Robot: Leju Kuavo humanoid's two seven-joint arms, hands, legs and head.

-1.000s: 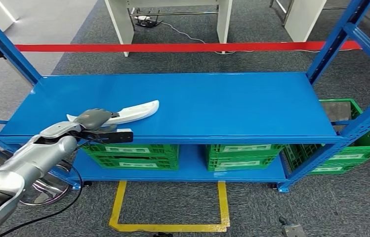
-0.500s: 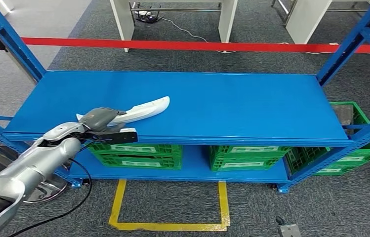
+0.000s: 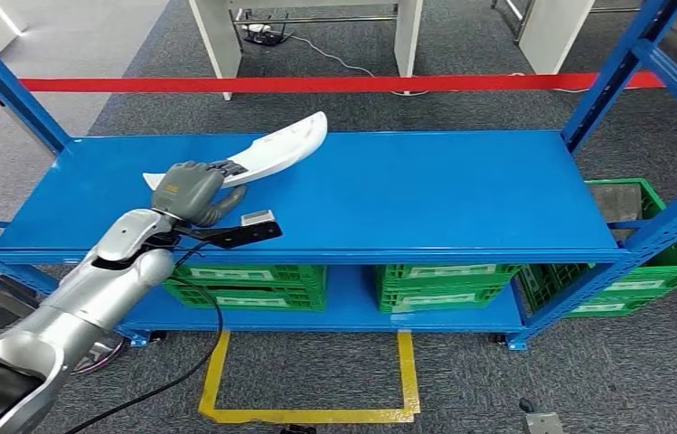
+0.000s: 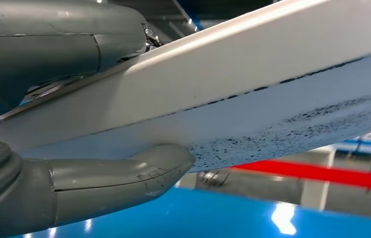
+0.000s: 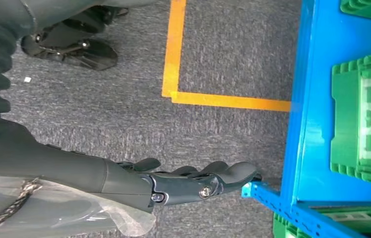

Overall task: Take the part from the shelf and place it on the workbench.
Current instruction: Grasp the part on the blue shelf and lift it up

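Note:
A long white curved part (image 3: 276, 146) is held up above the blue shelf's top board (image 3: 407, 194), its far tip raised. My left hand (image 3: 192, 190) grips the part near its nearer end. In the left wrist view the thumb (image 4: 124, 173) lies under the white part (image 4: 252, 84) and the fingers (image 4: 59, 39) close over it. My right hand (image 5: 193, 181) hangs by my side above the grey floor, fingers loosely straight with nothing in them.
Green crates (image 3: 244, 280) sit on the lower shelf board, another green crate (image 3: 651, 244) stands at the right. Blue uprights (image 3: 610, 77) frame the shelf. Red tape (image 3: 362, 85) runs behind it, yellow floor marking (image 3: 307, 411) lies in front.
My left hand has lifted the white part off the shelf board and carried it up and away from me, its tip tilting higher. The view has shifted slightly.

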